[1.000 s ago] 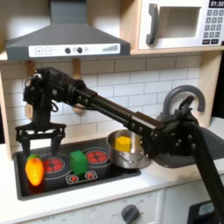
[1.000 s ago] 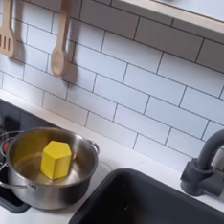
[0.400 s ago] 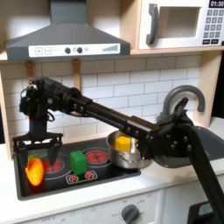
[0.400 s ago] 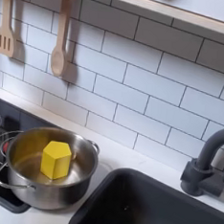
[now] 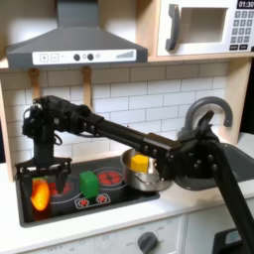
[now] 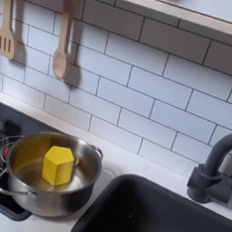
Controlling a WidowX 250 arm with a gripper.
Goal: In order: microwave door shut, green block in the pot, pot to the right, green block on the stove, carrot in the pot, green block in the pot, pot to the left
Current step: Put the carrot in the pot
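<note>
A yellow piece (image 6: 56, 165) sits at lower left in the second exterior view. Two wooden utensils, a spatula (image 6: 5, 27) and a spoon (image 6: 62, 39), hang at that frame's upper left against white tiled wall (image 6: 161, 82). A dark faucet (image 6: 214, 174) stands at right above a dark sink basin (image 6: 168, 224). In the first exterior view, a grey range hood (image 5: 77, 38) occupies the upper left.

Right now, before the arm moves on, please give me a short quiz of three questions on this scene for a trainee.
1. True or false: the microwave door is shut.
2. What lies in the pot? A) green block B) yellow piece C) carrot
3. Fill in: the pincer is right at the ____.
Key: 1 true; 2 B; 3 carrot.
</note>
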